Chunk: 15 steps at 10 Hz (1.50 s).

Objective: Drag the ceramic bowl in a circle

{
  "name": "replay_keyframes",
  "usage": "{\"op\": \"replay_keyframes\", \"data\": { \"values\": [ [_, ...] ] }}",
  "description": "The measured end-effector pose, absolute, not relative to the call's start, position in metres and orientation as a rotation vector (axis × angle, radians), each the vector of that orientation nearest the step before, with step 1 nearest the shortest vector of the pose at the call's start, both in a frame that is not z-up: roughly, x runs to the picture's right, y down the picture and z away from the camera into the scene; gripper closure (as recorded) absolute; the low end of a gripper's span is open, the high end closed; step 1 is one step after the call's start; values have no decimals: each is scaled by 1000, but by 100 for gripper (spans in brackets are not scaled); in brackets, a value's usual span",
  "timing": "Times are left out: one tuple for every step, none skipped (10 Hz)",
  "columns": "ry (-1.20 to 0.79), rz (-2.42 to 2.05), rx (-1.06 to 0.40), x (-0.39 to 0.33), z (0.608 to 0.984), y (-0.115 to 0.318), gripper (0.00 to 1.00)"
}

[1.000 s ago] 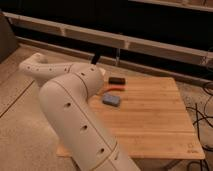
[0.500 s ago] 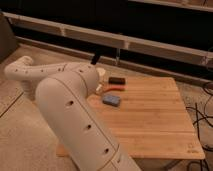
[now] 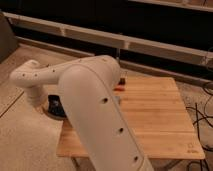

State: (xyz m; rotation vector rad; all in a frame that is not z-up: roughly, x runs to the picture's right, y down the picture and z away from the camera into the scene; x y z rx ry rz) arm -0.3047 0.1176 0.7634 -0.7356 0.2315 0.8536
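Arm (image 3: 95, 112) fills the view and partly hides the gripper, which is shut, likely on the bowl's rim. Bowl partly seen; the dark shape (image 3: 121, 81) at the arm's edge, at the gripper, is it. Risk: blind dragging could tip it or push it off the edge. Cables (image 3: 204, 117) lie right of the table.

Arm (image 3: 95, 107): large white segment occupies the foreground, running from the lower right up to a rounded elbow near the table's far left corner. A second white link extends left from that elbow to a rounded joint (image 3: 31, 75) beyond the table's left edge, then bends downward. Gripper (image 3: 56, 106): white assembly below that joint, low beside the table's left edge, partly hidden by the arm.
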Motion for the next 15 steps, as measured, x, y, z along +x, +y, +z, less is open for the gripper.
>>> {"op": "replay_keyframes", "data": {
  "values": [
    [233, 876, -726, -291, 761, 117, 100],
    [242, 916, -712, -269, 760, 113, 100],
    [253, 954, -701, -251, 761, 110, 100],
    [262, 989, -701, -237, 763, 108, 100],
    [272, 1032, -708, -223, 767, 105, 100],
    [286, 1082, -717, -207, 773, 102, 100],
    [297, 1115, -723, -198, 779, 98, 100],
    [314, 1153, -730, -187, 789, 92, 100],
    [331, 1175, -735, -180, 799, 87, 100],
    [346, 1192, -735, -173, 811, 78, 100],
    [360, 1196, -732, -169, 817, 74, 100],
    [388, 1196, -723, -163, 828, 65, 100],
    [409, 1188, -713, -163, 838, 57, 100],
    [422, 1177, -704, -165, 844, 51, 100],
    [436, 1156, -692, -171, 851, 44, 100]
  ]
}}
